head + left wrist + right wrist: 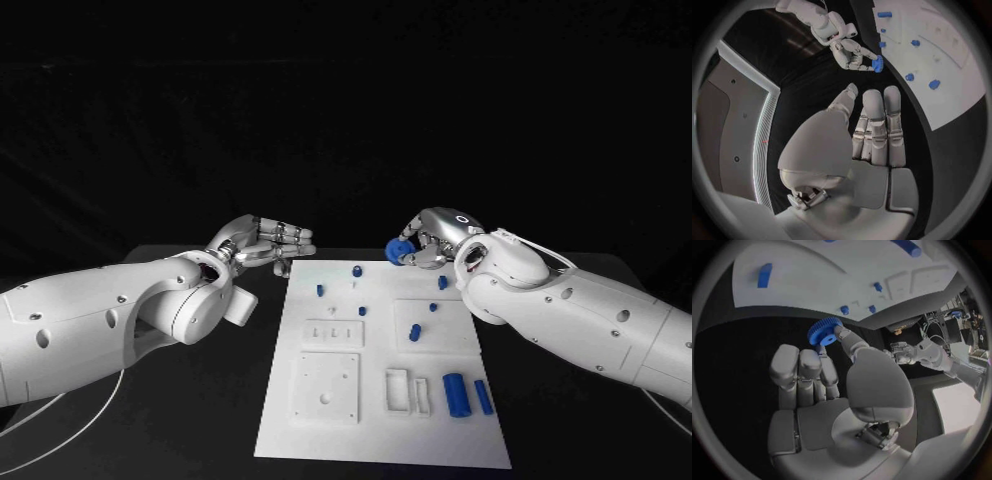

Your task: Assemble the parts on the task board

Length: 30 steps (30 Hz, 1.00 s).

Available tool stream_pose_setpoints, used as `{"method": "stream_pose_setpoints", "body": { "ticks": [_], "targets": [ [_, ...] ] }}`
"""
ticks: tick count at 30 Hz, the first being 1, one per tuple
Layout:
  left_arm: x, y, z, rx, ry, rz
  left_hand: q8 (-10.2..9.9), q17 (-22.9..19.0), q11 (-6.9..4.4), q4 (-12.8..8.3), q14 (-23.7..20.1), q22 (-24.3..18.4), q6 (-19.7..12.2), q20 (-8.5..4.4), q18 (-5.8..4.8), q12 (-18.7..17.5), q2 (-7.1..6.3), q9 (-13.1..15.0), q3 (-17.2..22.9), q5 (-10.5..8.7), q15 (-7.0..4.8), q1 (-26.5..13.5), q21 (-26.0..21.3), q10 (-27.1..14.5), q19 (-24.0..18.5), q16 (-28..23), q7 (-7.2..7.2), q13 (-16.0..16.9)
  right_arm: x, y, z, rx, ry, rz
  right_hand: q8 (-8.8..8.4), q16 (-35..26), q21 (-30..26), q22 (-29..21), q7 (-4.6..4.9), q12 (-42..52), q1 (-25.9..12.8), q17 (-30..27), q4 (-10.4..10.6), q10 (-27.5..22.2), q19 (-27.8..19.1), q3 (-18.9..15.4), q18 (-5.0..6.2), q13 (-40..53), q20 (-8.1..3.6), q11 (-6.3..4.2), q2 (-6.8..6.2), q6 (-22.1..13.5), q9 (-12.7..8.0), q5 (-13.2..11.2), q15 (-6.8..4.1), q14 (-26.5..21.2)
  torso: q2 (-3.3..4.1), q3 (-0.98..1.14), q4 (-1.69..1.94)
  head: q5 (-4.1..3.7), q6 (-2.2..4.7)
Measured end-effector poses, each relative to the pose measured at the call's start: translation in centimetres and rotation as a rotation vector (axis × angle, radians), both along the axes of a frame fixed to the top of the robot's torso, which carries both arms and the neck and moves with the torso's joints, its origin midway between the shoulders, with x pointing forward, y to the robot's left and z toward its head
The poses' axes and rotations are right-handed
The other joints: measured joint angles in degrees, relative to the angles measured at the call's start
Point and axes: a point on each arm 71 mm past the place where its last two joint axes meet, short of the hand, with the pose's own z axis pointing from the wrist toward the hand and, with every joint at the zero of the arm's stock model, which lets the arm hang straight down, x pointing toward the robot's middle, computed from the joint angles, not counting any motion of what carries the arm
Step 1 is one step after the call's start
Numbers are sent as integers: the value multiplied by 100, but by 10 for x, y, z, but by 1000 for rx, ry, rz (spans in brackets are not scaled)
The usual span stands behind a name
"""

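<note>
Black cloth covers the table [173, 420] and hangs behind it, and one flat white task board [378, 440] lies in the middle with shallow rectangular recesses and raised white plates on its near half. Roughly ten small blue parts can be counted on the board in the head view: several short pegs [362, 311] standing upright on the far half, and two smooth cylinders [457, 394] lying side by side near the near right corner. One more part, a blue toothed gear [397, 251], is off the board, pinched between the fingertips of the silver right hand [437, 240], which hovers just above the board's far edge. Its ridged rim shows clearly in the right wrist view [823, 332]. The left hand [264, 243] holds nothing; it floats beside the board's far left corner with its fingers side by side and loosely curled [878, 125], well apart from the gear.
</note>
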Motion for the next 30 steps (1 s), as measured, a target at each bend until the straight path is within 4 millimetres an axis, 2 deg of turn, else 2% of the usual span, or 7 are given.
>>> {"method": "stream_pose_setpoints", "body": {
  "ticks": [7, 15, 30],
  "targets": [
    [1, 1, 0, 2, -2, 4, 0, 5, 0, 0, 0, 5, 0, 0, 0, 0, 0, 0, 0, 0, 0, 0, 0, 0, 0, 0, 0, 0, -9, 35, -4, -17, -18, 74, -3, 0, 0, 0, -3, -1, 0, -1, 3, 1, 0, 2, -1, 0, 1, 1, 0, 3, -1, -23, 0, 0, -14, -9, -3, 37, 13],
    [2, -2, 0, 1, -3, -2, 0, 13, 0, -16, 0, 46, 0, 0, 0, 0, 0, 0, 16, 0, 0, 0, -45, 0, 0, 46, 0, 0, -15, 69, -19, -49, -16, 133, -21, 0, 0, 0, -6, -2, 0, -4, 27, 10, 0, 26, -1, -1, 1, 10, 0, 6, -12, -23, 0, 0, 3, -11, 29, 53, 29],
    [2, -7, 0, 0, -3, -10, 0, 12, 0, -16, 0, 68, 0, 0, 1, 0, 0, 0, 16, 0, 0, 0, -44, 0, 0, 45, 0, 0, -12, 87, -40, -91, 0, 144, 3, 0, 0, -1, -11, -3, -15, -23, 27, 11, -1, 26, -1, -2, 2, 11, -15, 20, -7, -39, 1, 0, 18, -22, 81, 69, -26]
  ]
}}
